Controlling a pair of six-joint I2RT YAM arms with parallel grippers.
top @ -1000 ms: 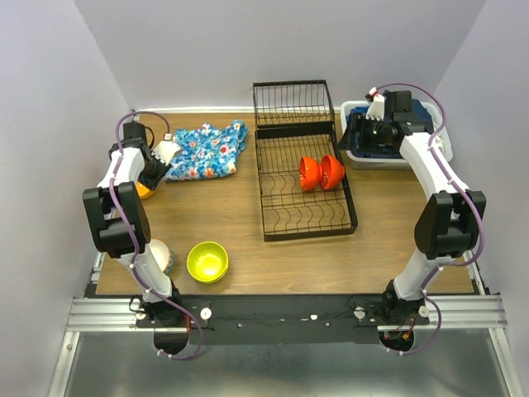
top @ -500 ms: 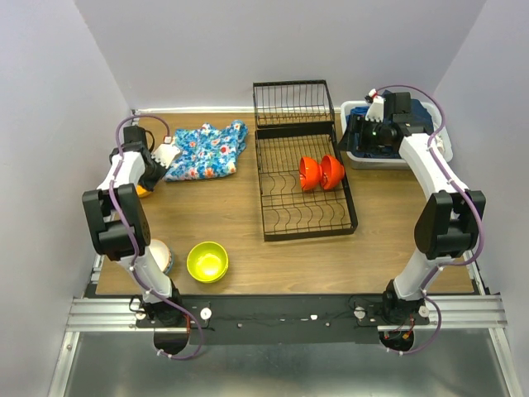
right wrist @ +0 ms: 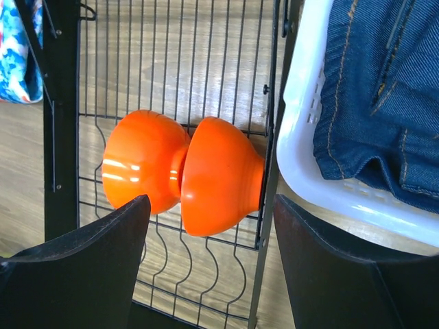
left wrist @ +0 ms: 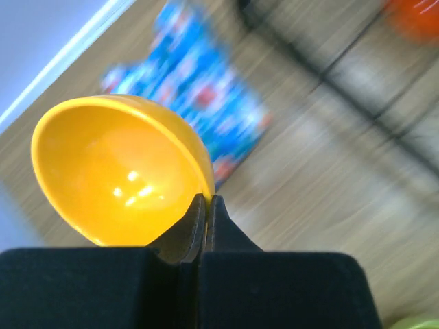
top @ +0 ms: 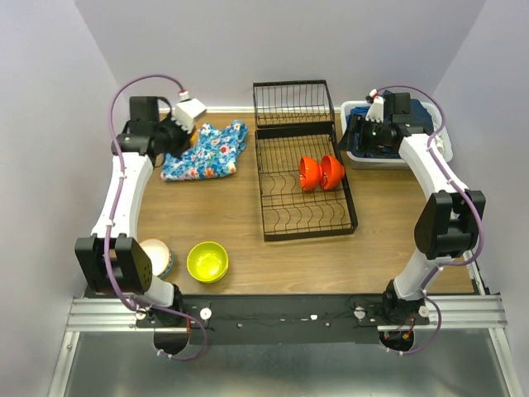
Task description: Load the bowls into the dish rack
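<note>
- One end effector, the left (left wrist: pixel 206 202), is clamped on the rim of the yellow-orange bowl (left wrist: pixel 116 171), above the table (top: pixel 231 223).
- That effector and the bowl hang left of the dish rack (top: pixel 281 217), over the floral cloth (top: pixel 207 149); two red-orange bowls (top: pixel 321 172) stand inside the rack.
- The right end effector (right wrist: pixel 209 205) gapes empty over the rack's right edge.

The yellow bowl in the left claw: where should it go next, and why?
Probably sideways to the right, over the floral cloth toward the dish rack. The left gripper is shut on the yellow bowl at its rim, holding it above the table at its far left, and the rack has free dividers in front of the two orange bowls.
</note>
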